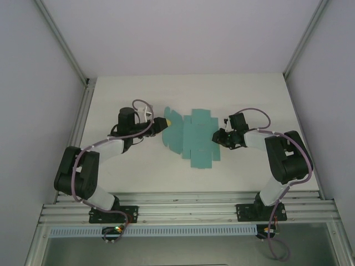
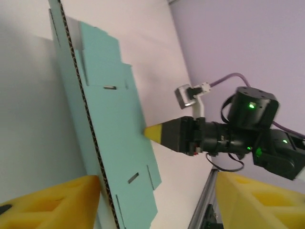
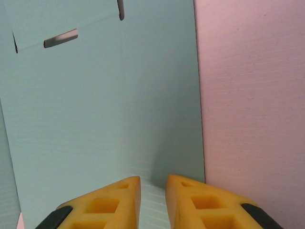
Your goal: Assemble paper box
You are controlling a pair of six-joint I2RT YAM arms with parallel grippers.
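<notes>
— Two arms at work. How does the left gripper (image 1: 166, 121) stand?
— Fingers apart, astride the left edge of the paper box (image 1: 194, 138), an unfolded teal sheet in the middle of the table (image 1: 127, 88).
— And the right gripper (image 1: 217, 137)?
— Fingers nearly together, tips on the sheet's right edge. Whether they pinch it, I cannot tell.

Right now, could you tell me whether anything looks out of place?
Nothing looks damaged. The paper box, a flat cut-out, appears tilted, with its left edge raised off the table at the left tool.
</notes>
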